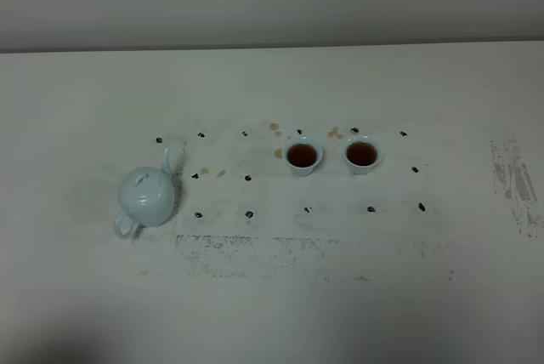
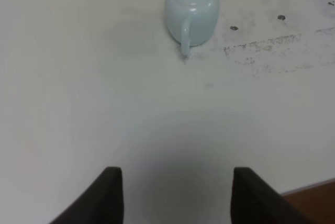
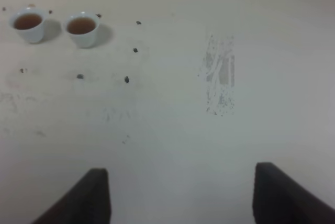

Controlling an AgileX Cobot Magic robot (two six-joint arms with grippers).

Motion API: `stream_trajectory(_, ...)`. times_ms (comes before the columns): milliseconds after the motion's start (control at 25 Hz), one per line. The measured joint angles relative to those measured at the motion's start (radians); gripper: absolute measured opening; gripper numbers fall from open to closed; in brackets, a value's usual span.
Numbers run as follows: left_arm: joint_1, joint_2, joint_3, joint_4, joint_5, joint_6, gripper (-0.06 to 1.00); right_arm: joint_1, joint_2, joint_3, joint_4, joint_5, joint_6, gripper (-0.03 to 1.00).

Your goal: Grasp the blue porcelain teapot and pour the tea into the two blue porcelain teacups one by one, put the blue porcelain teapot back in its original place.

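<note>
Both cups, the left cup (image 1: pixel 303 156) and the right cup (image 1: pixel 362 154), stand side by side near the middle of the counter (image 1: pixel 272 296), each holding dark reddish-brown tea. The teapot (image 1: pixel 146 196) sits upright, lid on, well apart from them toward the left side, its spout pointing away toward the far wall and its loop handle toward the near edge. Small tea splashes (image 1: pixel 275 128) mark the counter just behind and beside the cups, with two more drops (image 1: pixel 212 172) between teapot and cups, among a grid of dark marker dots (image 1: pixel 248 178).

Neither arm shows in the high view. The left hand (image 2: pixel 175 192) hangs over bare counter well short of the teapot's handle, its fingers spread and holding nothing; the right hand (image 3: pixel 180 195) likewise hovers with fingers spread and empty, the cups far off across the counter.

Judging by the filled cups and the freestanding teapot, pouring looks complete and the pot appears set down; whether this is its original spot cannot be told. Little, if anything, seems left.
</note>
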State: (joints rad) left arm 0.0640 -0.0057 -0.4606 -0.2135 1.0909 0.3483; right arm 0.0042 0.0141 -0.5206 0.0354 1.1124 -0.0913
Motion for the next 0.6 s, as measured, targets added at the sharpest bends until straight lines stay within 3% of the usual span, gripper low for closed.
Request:
stream_trajectory(240,0.000,0.000,0.000,-0.006,0.000,-0.006,0.45,0.000,0.000,0.000,0.000,0.000,0.000,0.56)
stream_trajectory(440,0.000,0.000,0.000,-0.006,-0.008,-0.109,0.45,0.000,0.000,0.000,0.000,0.000,0.000,0.56)
stream_trajectory(600,0.000,0.000,0.000,0.001,-0.008,-0.126,0.45,0.000,0.000,0.000,0.000,0.000,0.000,0.56)
